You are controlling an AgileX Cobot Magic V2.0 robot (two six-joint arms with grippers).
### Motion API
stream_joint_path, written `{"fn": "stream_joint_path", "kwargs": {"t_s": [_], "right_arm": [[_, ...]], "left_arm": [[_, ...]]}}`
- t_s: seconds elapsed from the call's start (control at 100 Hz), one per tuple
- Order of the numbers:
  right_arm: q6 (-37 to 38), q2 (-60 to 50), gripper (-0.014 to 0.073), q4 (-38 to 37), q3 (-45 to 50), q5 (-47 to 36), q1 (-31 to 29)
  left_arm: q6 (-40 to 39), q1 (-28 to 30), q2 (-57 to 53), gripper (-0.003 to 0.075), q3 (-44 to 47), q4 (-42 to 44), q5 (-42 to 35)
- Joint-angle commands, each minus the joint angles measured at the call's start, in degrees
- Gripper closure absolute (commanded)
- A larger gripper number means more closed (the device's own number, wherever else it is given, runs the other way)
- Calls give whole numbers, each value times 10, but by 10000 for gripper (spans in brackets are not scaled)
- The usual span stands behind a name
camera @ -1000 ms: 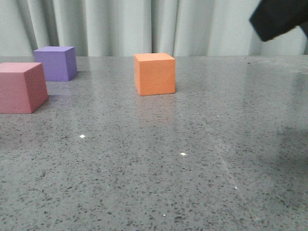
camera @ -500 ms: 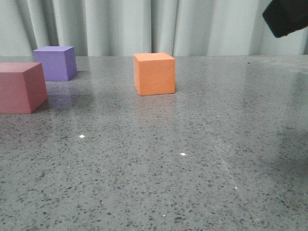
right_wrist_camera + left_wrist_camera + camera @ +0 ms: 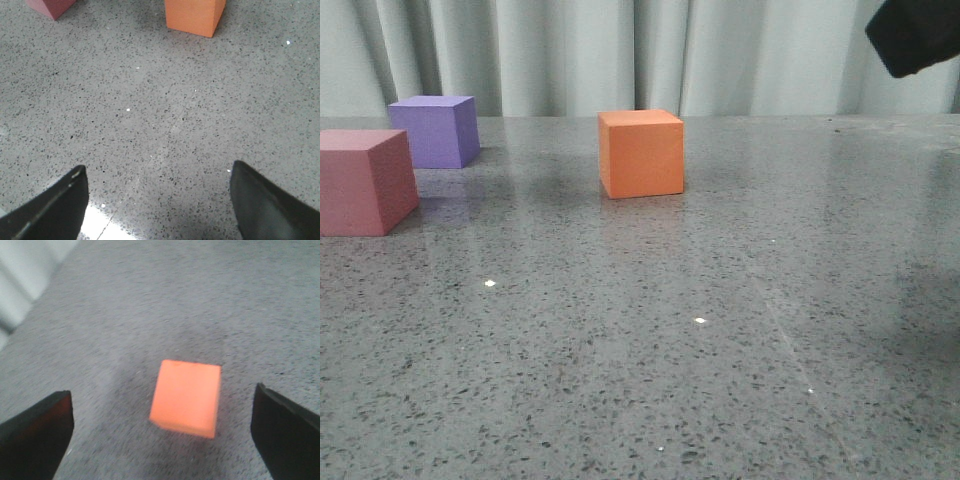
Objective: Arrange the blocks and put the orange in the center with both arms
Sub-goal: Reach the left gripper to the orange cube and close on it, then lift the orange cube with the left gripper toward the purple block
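The orange cube [image 3: 641, 153] is the landmark: a plain, matte, foam-like block with crisp edges and no print or marking on any visible face. It sits flat on a grey speckled stone-look table [image 3: 720, 350], whose polished surface gives a faint reflection below the cube and a few small bright glints. In the front view the purple cube [image 3: 435, 131] stands well apart from the orange cube toward the robot's left and slightly farther back; it has the same matte, unmarked finish. The pink-red cube [image 3: 365, 181] lies farther left and nearer the camera than the orange cube, just beside the purple one without touching it, cut by the frame edge. Pale pleated curtains [image 3: 620, 50] hang behind the table.

The left gripper [image 3: 165, 440] hangs above the orange cube [image 3: 186, 397], its two black fingers [image 3: 35, 437] spread wide with the cube between them in view, not touching either; the picture is blurred. The right gripper [image 3: 157, 200] has its dark fingers [image 3: 47, 210] wide apart over bare table, with the orange cube [image 3: 195, 15] and a corner of the pink-red cube [image 3: 50, 6] well beyond them. A black part of the right arm [image 3: 918, 35] shows high to the right of the orange cube
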Motion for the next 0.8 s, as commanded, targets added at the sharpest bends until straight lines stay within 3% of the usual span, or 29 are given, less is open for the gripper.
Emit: {"fn": "stream_joint_path", "kwargs": {"t_s": [0.0,0.29,0.79], "right_arm": [[-5,-5,11,-7,-15,-37,0],[-5,-5,11,-5,-15,-37,0],[-5,-5,11,4,-15,-39,0]], "left_arm": [[17,-4,17,29,-66,-48,25],[17,-4,110,29,-132,-107,59],[17,-4,164,29,-133,-69,70]]}}
